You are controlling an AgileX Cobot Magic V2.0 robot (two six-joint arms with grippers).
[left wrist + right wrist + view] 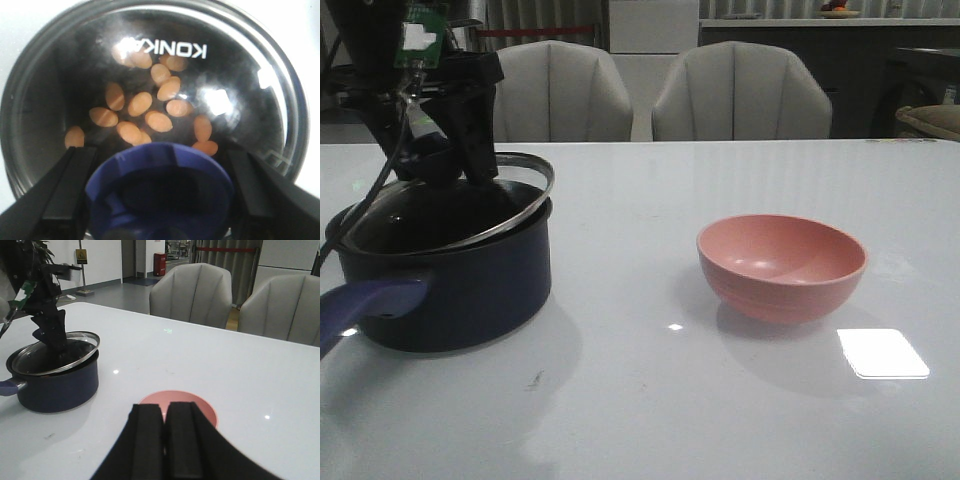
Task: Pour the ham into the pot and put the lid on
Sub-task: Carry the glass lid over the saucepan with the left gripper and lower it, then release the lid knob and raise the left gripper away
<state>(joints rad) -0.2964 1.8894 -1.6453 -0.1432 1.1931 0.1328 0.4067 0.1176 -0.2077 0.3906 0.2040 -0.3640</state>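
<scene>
Left gripper [159,195]: reached down from above, fingers either side of lid [450,215] knob, contact unclear. Lid tilted on pot [450,290]; ham [150,105] inside. Right gripper [165,440]: fingers together, above pink bowl [782,265].

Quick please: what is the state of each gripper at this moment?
Left gripper: open, fingers on both sides of the lid knob, with gaps, not clamping it.
Right gripper: shut, holding nothing, above the pink bowl.

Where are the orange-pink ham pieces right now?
Ham pieces lie inside the dark navy saucepan at front-view left, seen in the left wrist view through its glass lid.
</scene>
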